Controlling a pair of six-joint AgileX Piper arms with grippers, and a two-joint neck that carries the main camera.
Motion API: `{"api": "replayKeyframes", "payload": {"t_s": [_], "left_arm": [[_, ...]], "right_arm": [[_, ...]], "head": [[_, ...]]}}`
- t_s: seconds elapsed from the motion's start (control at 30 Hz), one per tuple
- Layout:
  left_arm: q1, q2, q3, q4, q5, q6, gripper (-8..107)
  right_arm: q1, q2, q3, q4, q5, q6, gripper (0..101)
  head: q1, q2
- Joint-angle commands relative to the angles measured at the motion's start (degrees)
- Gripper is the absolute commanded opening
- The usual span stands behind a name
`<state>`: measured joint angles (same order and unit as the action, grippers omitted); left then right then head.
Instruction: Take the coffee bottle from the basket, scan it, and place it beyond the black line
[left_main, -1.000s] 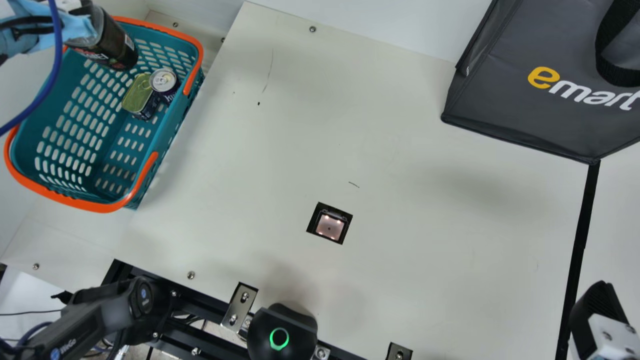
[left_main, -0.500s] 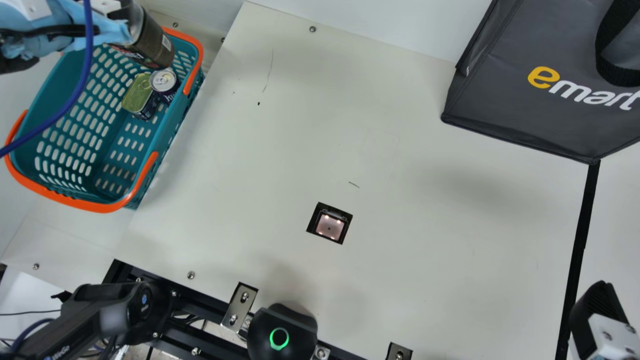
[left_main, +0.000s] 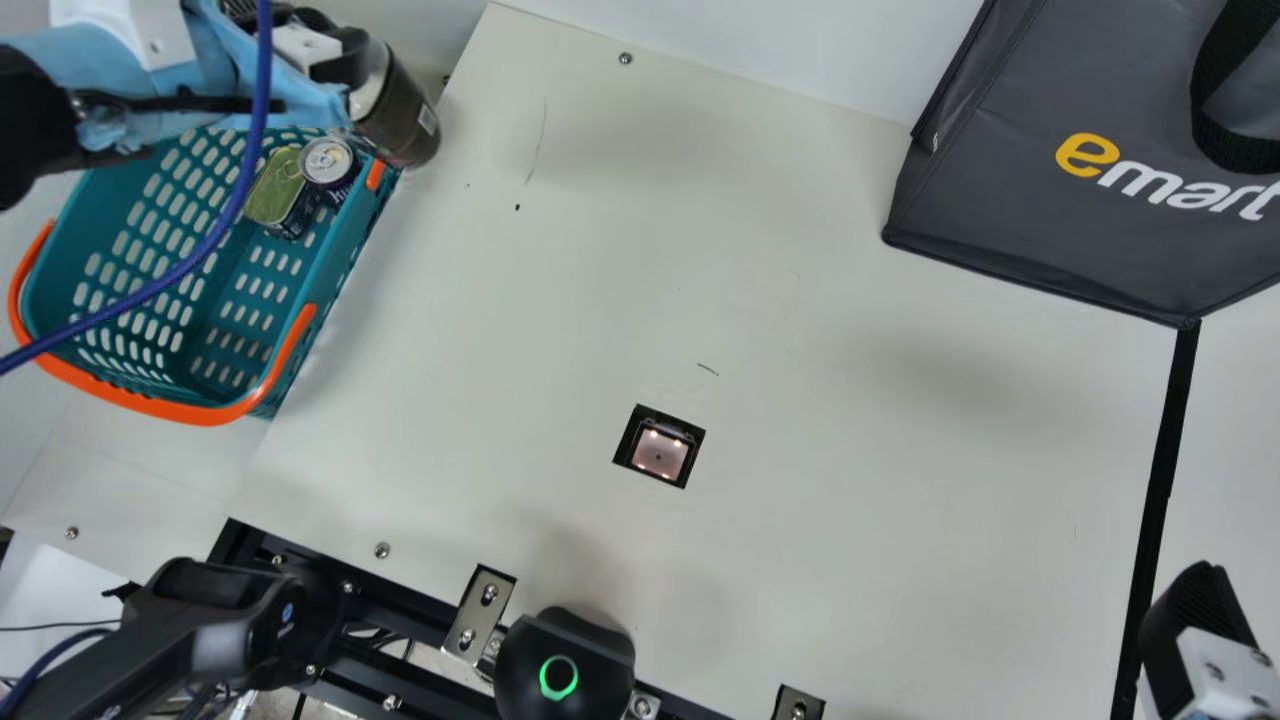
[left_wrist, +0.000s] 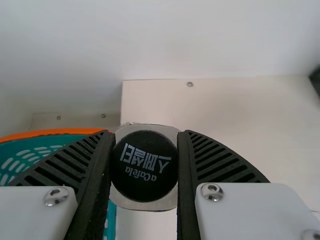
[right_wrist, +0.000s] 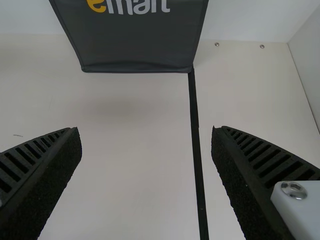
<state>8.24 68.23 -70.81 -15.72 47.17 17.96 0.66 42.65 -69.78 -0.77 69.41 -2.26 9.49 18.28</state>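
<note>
"emart" marks the bag (left_main: 1010, 150), "a Cafela" the bottle cap (left_wrist: 144, 190).

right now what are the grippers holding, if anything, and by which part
The left gripper holds the coffee bottle by its capped top end, a finger on each side; the right gripper is open and empty.

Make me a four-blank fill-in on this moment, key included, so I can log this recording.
The left gripper holds the coffee bottle, whose cap is ____.
The teal basket has handles coloured ____.
The jaws of the right gripper are ____.
The black line on the table starts at a lower corner of the dark grey ____.

Missing words, in order: black; orange; open; bag.
</note>
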Motion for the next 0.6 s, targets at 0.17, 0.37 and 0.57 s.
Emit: {"api": "replayKeyframes", "payload": {"t_s": [0.17,0.37,0.57], "left_arm": [[-7.2,-0.8,0.5,1.1,0.6,-2.2,10],[-12.1,-1.1,1.1,1.2,0.9,-2.8,10],[-16.7,-1.0,1.9,0.6,0.9,-2.2,10]], "right_arm": [[0.0,0.0,0.0,0.0,0.0,0.0,91],[0.0,0.0,0.0,0.0,0.0,0.0,91],[0.0,0.0,0.0,0.0,0.0,0.0,91]], "head": [[-1.6,0.1],[-1.6,0.1],[-1.6,0.1]]}}
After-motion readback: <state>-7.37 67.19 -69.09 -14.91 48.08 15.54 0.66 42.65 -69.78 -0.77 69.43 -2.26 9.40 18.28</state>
